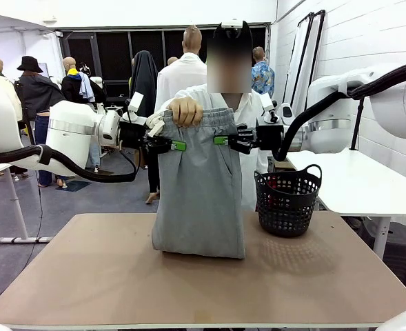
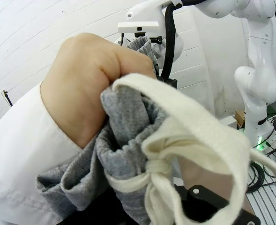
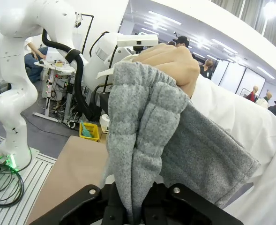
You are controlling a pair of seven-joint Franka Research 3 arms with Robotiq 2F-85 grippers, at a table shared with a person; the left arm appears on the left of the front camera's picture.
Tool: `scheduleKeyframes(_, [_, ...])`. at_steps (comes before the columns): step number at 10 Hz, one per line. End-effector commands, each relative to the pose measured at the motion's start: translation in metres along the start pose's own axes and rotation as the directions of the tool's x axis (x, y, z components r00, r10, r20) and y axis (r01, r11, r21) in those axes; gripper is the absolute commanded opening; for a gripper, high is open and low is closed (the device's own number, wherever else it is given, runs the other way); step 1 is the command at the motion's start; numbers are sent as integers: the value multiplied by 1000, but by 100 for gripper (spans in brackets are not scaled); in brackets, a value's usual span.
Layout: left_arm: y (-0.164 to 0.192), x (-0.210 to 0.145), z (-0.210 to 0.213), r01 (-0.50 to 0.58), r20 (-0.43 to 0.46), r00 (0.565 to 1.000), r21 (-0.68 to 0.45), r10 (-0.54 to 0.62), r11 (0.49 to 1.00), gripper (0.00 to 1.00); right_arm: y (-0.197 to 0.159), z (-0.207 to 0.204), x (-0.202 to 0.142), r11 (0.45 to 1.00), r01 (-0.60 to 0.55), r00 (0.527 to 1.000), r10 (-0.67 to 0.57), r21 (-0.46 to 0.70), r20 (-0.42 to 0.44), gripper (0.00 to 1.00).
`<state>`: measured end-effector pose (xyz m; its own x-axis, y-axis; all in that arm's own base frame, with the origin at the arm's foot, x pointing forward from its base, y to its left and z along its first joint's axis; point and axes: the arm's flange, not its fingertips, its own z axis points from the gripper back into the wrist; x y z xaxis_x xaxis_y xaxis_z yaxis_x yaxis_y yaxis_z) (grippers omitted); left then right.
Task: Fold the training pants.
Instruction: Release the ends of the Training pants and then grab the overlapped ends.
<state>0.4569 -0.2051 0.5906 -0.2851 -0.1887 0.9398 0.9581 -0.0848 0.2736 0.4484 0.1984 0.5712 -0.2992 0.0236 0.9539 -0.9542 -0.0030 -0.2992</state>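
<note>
The widest thing before me is the light brown flat tabletop (image 1: 85,276). Over its middle hang the light grey soft jersey training pants (image 1: 201,193). They are upright, with the gathered waistband at the top, and the lower end rests in a soft roll on the tabletop. To the right of them, near but apart, stands a black mesh basket with a handle (image 1: 289,200).

The person's hand (image 1: 186,110) is closed as a fist over the bunched waistband and carries it from above. Just under this fist my two hands come in from the sides. My left hand (image 1: 180,145) is pressed together at the left edge of the training pants. I believe it pinches the cloth there, though in my left wrist view the fingers are hidden behind the fabric. My right hand (image 1: 220,140) is also pressed together, and the grey cloth runs down between its fingers. The whitish flat drawstring (image 2: 184,140), tied in a knot, hangs directly before my left wrist camera.

I judge that the fold is not yet made; this is the step of taking the garment from the person. The next move asks that the person lets go. Then both my hands should go down together, at equal height, to lay the training pants flat on the tabletop without twisting.
</note>
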Motion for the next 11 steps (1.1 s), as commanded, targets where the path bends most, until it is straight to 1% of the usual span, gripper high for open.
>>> scheduleKeyframes(1, [-1,2,-1,-26,11,1000,9,25,1000,38,0,-1,3,1000,28,999,-28,13,18,30])
scheduleKeyframes(4, [1,1,0,-35,16,999,21,35,999,97,-2,0,4,999,44,999,-44,13,13,89])
scheduleKeyframes(5, [1,0,0,-37,20,999,27,37,999,100,-2,0,4,999,50,999,-50,12,12,100])
scheduleKeyframes(11, [2,1,4,-56,32,998,58,54,997,100,-5,4,7,996,87,996,-87,6,-5,100])
